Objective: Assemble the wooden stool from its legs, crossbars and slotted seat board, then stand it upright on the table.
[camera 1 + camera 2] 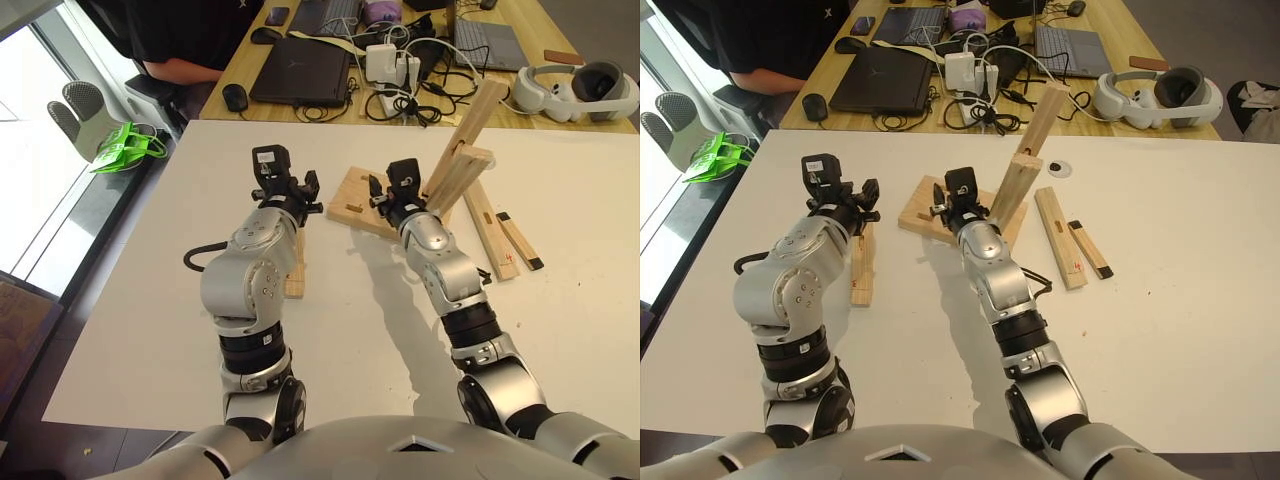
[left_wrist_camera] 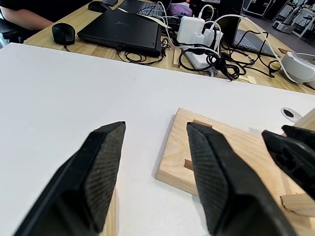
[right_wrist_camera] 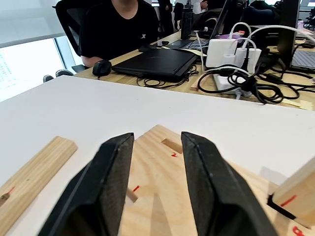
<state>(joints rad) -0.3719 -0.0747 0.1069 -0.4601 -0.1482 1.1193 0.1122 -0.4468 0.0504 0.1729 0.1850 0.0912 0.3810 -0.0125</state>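
Our left gripper (image 1: 290, 193) and right gripper (image 1: 383, 198) hang empty at the pale wooden seat board (image 1: 350, 207).
The left's textured black fingers (image 2: 106, 172) are spread wide just beside the flat, slotted square on the white worktop (image 1: 150, 300). The right's wedge-shaped fingers (image 3: 113, 177) gape above its grained face. Two square-cut legs (image 1: 463, 150) lean up from its right side, and a flat crossbar (image 1: 488, 232) lies beyond.

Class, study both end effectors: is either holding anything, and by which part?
Nothing is held. The left end effector and right end effector are both open, near the seat board.
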